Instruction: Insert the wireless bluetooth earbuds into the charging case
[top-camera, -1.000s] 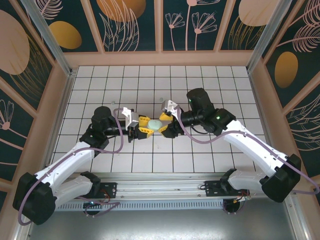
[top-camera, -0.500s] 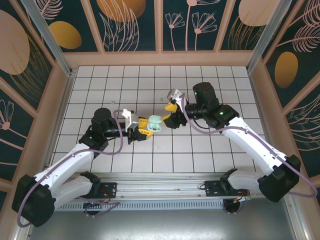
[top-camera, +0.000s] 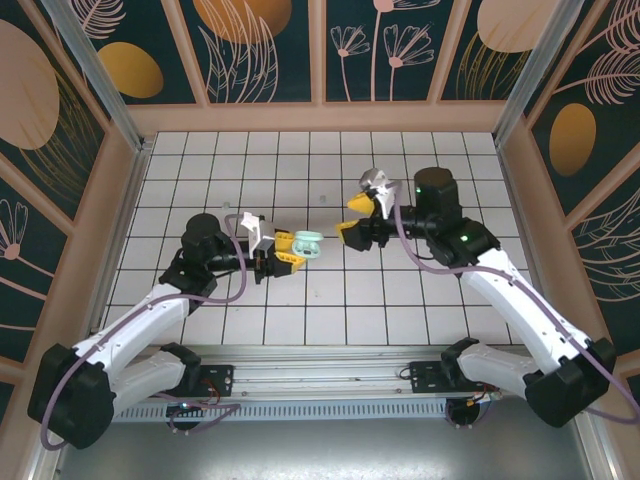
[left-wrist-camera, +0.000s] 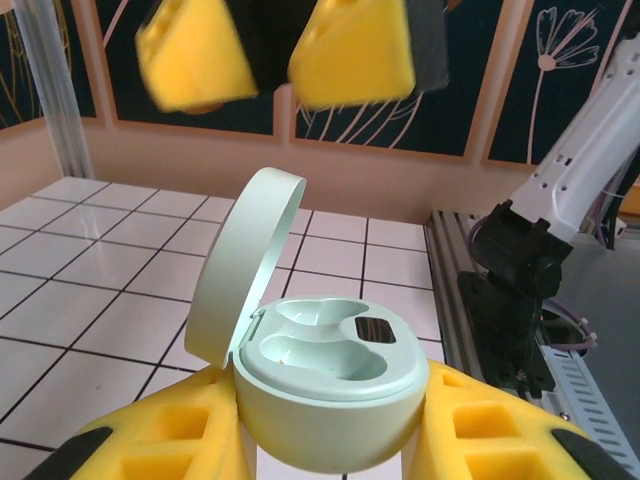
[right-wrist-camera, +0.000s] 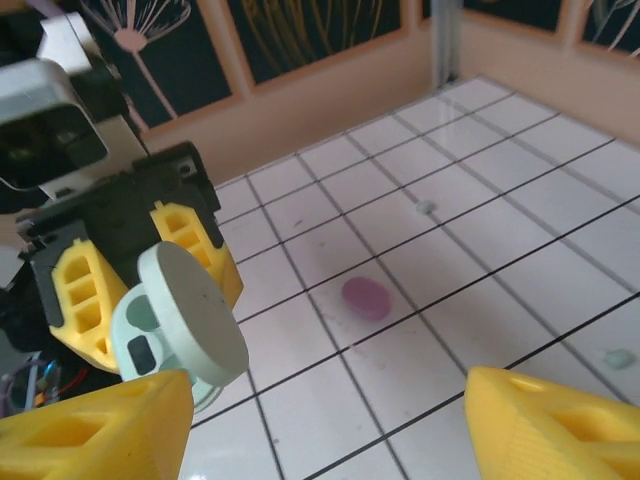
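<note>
- Firmly clenches the charging case in the left gripper, with yellow fingers pressed low on either side of the body, leaving the hinged lid free to stand open.
- Appears to hold that case raised off the tiled tabletop, reached out toward the middle, presumably to offer it as a steady target for the other arm.
- Exposes both moulded wells, bare and unfilled, so counts no bud as seated yet.
- Opposite, carries the right gripper released, jaws spread wide with nothing between them, apart from the case and angled down at the tiles.
- Frames, through that spread, a flat pink-purple oval on the tiles, near the held case but not touching it.
- Finds a pale mint earbud farther out, and a second mint earbud off to the side, all well apart from one another.
- Points, by judgement, to a pick as the step in hand: lowering over one bud and closing gently.
- Warns of trouble there: tiny, rounded, on glossy tile, so likely to skid or squirt from the pads.
- Favours the mint buds as the match for the mint case; cannot tell whether the pink oval belongs.
</note>
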